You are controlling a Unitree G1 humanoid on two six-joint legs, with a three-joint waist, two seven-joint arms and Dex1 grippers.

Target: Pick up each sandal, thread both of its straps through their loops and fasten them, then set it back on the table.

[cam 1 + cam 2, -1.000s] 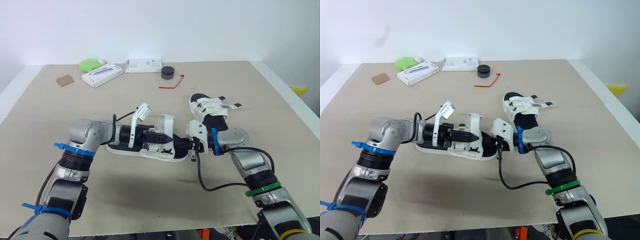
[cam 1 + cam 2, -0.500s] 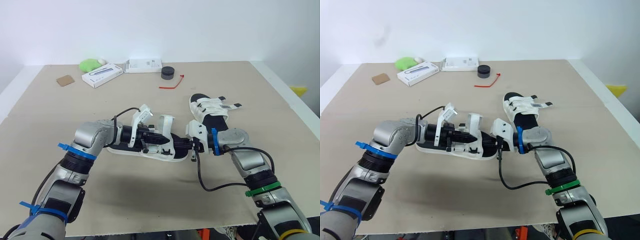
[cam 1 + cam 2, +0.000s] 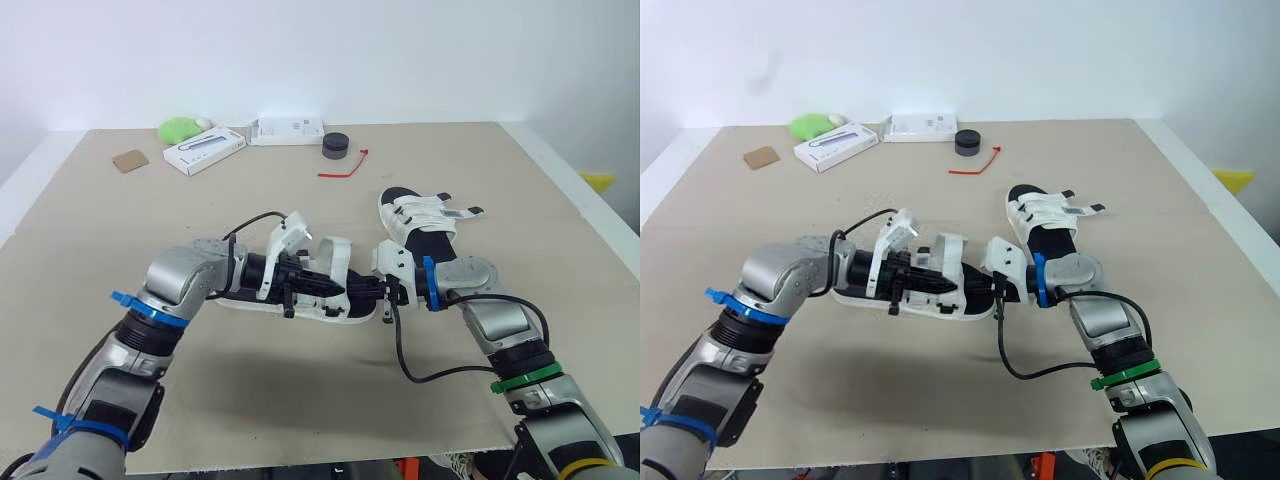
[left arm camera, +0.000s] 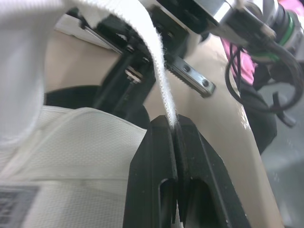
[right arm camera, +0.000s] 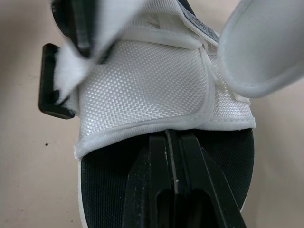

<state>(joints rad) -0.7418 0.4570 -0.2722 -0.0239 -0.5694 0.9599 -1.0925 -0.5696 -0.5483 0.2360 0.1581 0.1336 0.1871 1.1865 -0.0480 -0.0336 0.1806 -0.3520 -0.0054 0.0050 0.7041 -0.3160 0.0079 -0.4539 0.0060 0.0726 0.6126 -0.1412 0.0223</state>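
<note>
A white sandal with a black footbed (image 3: 245,296) lies at the table's middle, between my two arms. My left gripper (image 3: 312,285) is shut on the thin edge of its white strap (image 4: 161,85), over the sandal's middle. My right gripper (image 3: 376,288) is shut on the sandal's end, its fingers (image 5: 156,161) closed at the rim of the white mesh band (image 5: 142,85). A black loop (image 5: 50,83) sticks out beside that band. The second sandal (image 3: 422,224) lies behind my right arm, straps across it.
Along the far edge lie a green object (image 3: 180,128), a white box (image 3: 204,150), a white device (image 3: 288,130), a black round puck (image 3: 335,146), a red tie (image 3: 345,165) and a brown square (image 3: 130,160). The table's right edge (image 3: 585,215) is close to my right arm.
My left gripper has turned a little with the strap held, barely moving from its place over the sandal. The right arm has stayed put.
</note>
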